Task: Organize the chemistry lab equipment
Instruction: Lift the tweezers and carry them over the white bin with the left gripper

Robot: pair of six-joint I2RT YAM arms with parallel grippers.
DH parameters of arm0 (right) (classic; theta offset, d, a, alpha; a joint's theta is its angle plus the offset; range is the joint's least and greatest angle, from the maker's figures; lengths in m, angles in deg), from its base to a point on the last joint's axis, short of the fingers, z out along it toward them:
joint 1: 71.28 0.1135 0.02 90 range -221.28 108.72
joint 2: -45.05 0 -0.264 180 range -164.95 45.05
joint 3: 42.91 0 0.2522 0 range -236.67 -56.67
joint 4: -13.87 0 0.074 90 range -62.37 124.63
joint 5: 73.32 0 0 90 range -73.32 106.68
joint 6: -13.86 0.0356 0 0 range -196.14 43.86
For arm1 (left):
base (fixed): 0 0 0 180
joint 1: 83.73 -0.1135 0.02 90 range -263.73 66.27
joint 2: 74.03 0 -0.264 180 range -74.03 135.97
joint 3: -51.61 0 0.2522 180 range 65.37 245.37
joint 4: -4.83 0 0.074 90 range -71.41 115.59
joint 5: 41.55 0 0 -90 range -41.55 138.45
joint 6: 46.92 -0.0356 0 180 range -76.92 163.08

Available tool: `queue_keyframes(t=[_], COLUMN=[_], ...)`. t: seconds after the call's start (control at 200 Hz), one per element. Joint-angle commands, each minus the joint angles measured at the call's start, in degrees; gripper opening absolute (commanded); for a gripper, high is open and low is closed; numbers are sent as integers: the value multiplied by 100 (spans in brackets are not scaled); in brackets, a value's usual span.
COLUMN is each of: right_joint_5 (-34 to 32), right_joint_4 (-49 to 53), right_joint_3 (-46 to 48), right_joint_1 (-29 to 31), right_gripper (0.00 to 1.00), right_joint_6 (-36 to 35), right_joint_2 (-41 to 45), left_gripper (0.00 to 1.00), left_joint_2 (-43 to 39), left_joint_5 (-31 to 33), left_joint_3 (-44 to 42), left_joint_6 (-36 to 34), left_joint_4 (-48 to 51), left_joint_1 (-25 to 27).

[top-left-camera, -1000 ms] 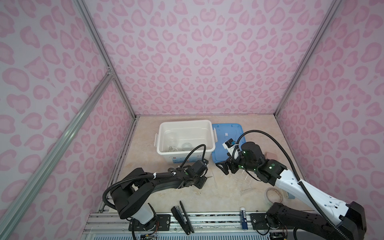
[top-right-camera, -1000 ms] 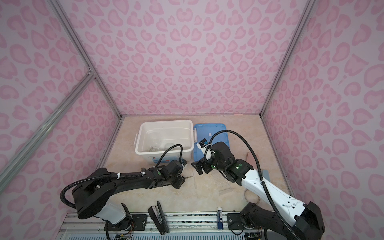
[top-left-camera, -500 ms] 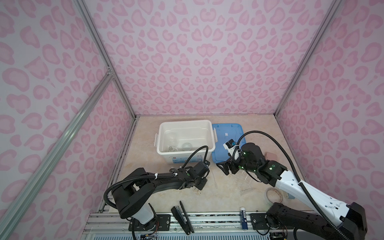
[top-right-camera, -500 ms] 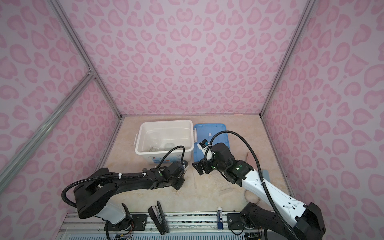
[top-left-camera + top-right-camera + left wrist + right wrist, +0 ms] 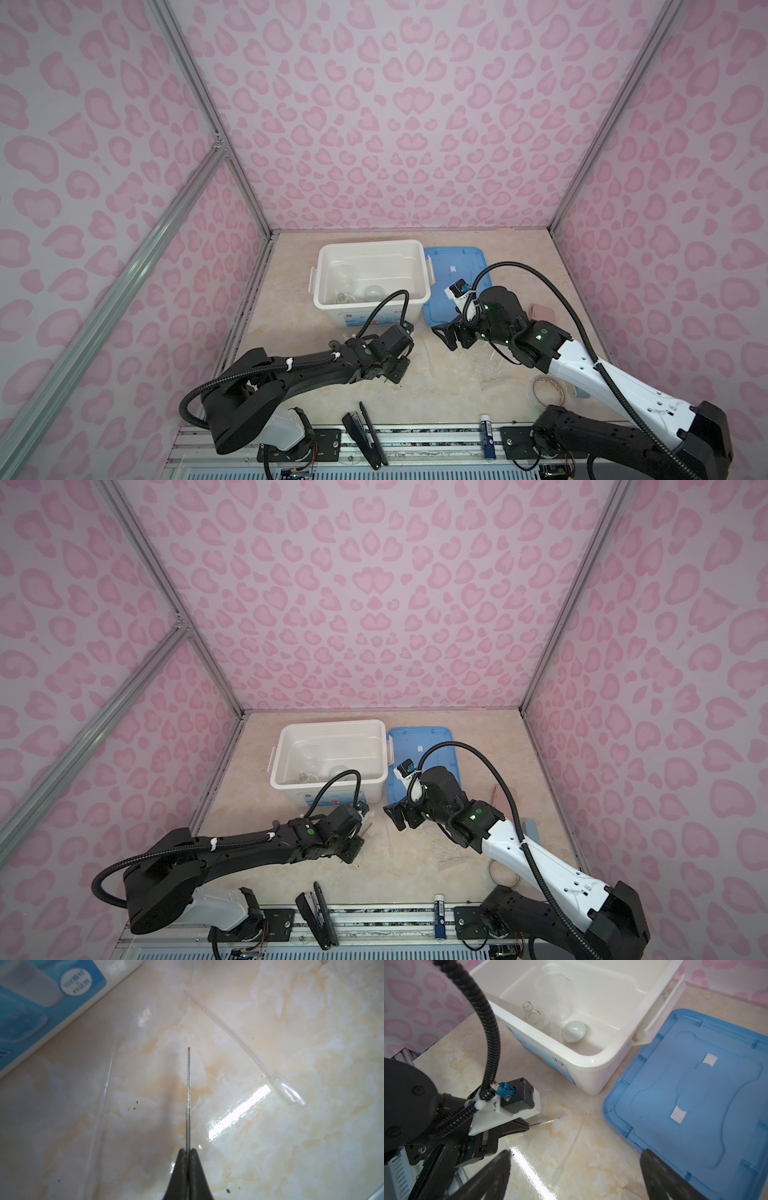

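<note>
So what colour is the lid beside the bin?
The lid is blue, shown best in the right wrist view.

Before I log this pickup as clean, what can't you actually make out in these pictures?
1. Left wrist view: the rear end of the tweezers, hidden between the closed fingers of the left gripper.
2. Left wrist view: the fainter dropper, nearly see-through, its ends lost against the table.
3. Right wrist view: the base of the flask, behind the near wall of the white bin.
4. Top view: faint clear items, too small and see-through to name.
</note>
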Motion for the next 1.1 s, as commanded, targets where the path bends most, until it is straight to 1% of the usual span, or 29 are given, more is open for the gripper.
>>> queue_keyframes(t=[0.0,0.105,0.235,0.34,0.405,0.545,0.67,0.685,0.73,0.91,1.03,1.095], right_joint_5=[-133,-41,103,-50,-152,-112,-56,-55,-27,-33,65,31], right_joint_4=[-200,-338,-536,-673,-735,-830,-844,-834,-840,-1013,-1133,-1224], right_joint_3=[-6,-127,-306,-460,-599,-1039,-1492,-1540,-1677,-1899,-1923,-1891], right_joint_1=[-14,-23,-25,-32,-45,-74,-140,-152,-170,-313,-420,-417], right_gripper=[98,98,98,98,98,98,98,98,98,98,98,97], right_joint_6=[275,727,1026,1051,1043,1040,1146,1155,1178,1270,1451,1487], right_joint_2=[151,331,441,412,309,-121,-648,-708,-880,-1421,-1656,-1685], left_gripper=[3,3,3,4,4,4,4,4,4,4,4,4], left_joint_2=[-489,-962,-1329,-1303,-1163,-641,58,141,419,1462,2001,2267], left_joint_5=[-27,-272,-249,69,124,-91,-126,-122,-122,-174,17,-183], left_joint_3=[118,418,1050,1789,2285,3109,3633,3820,4015,4579,4688,4699], left_joint_6=[202,186,150,323,489,863,967,967,985,989,997,1052], left_joint_4=[123,317,721,1138,1358,1460,1520,1531,1541,1429,1229,1088], left_joint_1=[-11,-96,-197,-379,-596,-1174,-1469,-1503,-1603,-1979,-2086,-2161])
